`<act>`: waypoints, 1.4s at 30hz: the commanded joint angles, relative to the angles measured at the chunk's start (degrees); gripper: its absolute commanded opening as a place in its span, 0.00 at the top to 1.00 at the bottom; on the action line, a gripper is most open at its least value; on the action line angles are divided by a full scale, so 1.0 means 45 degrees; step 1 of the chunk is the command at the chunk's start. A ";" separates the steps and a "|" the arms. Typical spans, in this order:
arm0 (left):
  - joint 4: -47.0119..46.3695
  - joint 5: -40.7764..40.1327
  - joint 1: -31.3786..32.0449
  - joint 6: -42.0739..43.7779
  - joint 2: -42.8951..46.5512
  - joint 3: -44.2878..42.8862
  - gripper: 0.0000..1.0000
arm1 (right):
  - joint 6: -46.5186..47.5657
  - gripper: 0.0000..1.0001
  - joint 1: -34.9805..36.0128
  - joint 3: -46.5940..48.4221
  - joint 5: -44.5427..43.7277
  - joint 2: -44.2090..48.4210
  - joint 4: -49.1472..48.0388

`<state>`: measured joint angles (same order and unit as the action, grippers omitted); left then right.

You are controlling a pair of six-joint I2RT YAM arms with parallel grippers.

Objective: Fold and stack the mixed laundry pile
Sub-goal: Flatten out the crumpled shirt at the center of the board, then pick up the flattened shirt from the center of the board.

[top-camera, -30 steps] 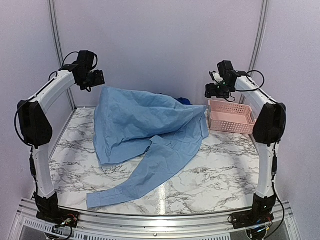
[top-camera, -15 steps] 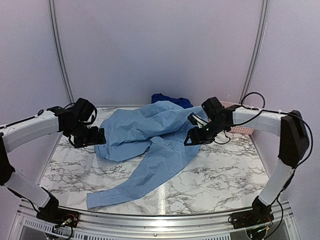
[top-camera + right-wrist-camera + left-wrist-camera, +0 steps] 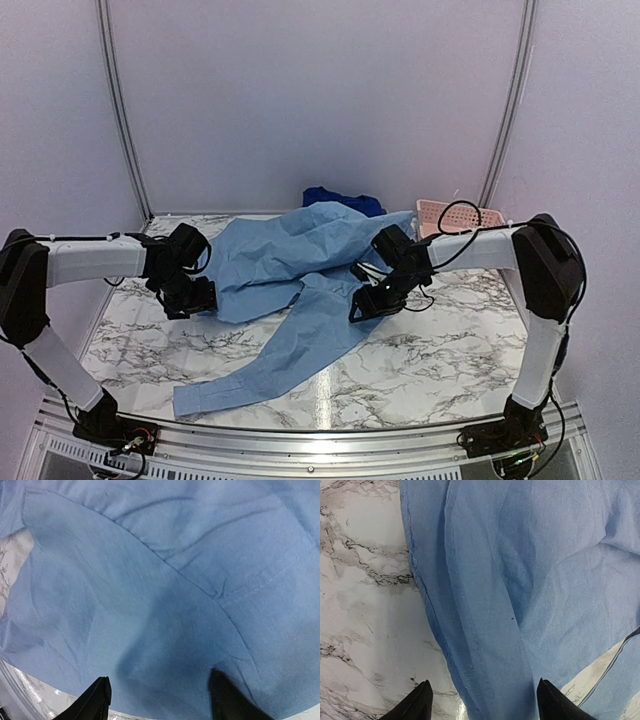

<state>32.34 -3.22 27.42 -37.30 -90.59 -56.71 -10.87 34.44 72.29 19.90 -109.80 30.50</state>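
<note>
The shirt (image 3: 290, 260) lies rumpled across the middle of the surface (image 3: 430, 350), one sleeve trailing toward the near edge. It looks thin, limp and light, so I'd pinch a hem or seam. The left gripper (image 3: 195, 297) and right gripper (image 3: 368, 305) hang over it, jaws apart and holding nothing, possibly brushing the cloth.

marble table (image 3: 430, 360) holds blue shirt (image 3: 290, 260), pink basket (image 3: 440, 212).

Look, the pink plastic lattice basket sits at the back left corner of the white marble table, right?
No. The pink plastic lattice basket sits at the back right corner of the white marble table, not the left. The top external view shows it.
</note>
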 commanded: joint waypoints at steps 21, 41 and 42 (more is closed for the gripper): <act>0.0932 0.1648 -0.0043 0.1173 0.4180 0.1726 0.21 | -0.1409 0.32 -0.0681 -0.4599 0.1543 0.6183 0.0755; 0.2428 0.0630 0.8494 0.2292 0.0537 0.1443 0.13 | 0.0595 0.26 -0.1952 -0.1778 0.0759 0.6170 0.1323; 0.2410 0.1001 0.8613 0.2393 0.0430 0.1424 0.25 | 0.0700 0.24 -0.1974 -0.1884 0.0781 0.6417 0.1234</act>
<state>40.80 1.34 63.83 -28.86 -86.67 -49.65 -10.50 25.80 62.22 23.90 -83.90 36.05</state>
